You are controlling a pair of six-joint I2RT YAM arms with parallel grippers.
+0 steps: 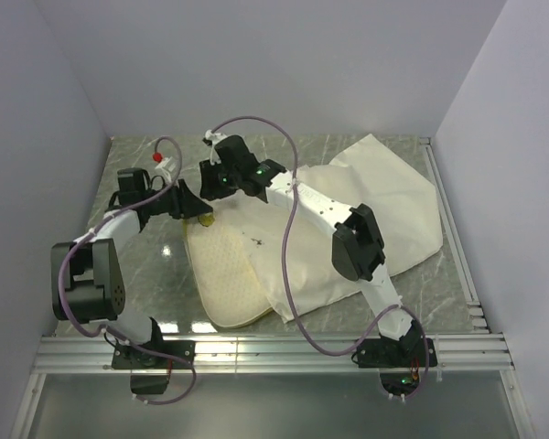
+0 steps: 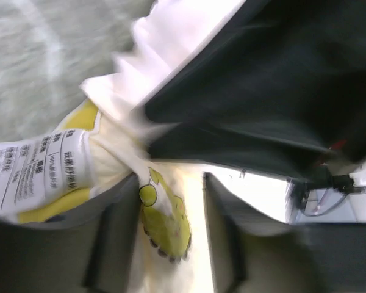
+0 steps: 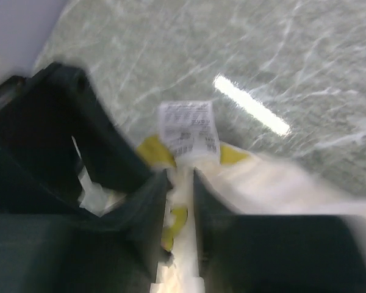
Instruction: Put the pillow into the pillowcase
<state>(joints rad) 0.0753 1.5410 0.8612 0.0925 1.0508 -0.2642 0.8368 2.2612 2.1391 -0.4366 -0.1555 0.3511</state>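
Note:
The pillow point(image 1: 224, 270), cream with a yellow-green edge, lies left of centre on the table. The pillowcase point(image 1: 384, 210) spreads to its right and covers the pillow's right side. Both grippers meet at the pillow's far corner. My left gripper point(image 1: 199, 212) is opening at that corner. In the left wrist view its jaws point(image 2: 171, 226) stand open around cream fabric with a yellow-green figure, beside the care label point(image 2: 30, 174). My right gripper point(image 1: 218, 183) is opening at the pillow's edge point(image 3: 181, 183), just below the label point(image 3: 188, 128).
The right arm's dark body fills the upper right of the left wrist view point(image 2: 274, 79). A purple cable point(image 1: 288, 238) hangs over the pillow and pillowcase. Metal rails run along the front point(image 1: 274, 347) and right point(image 1: 450, 219) edges. Grey walls close in on three sides.

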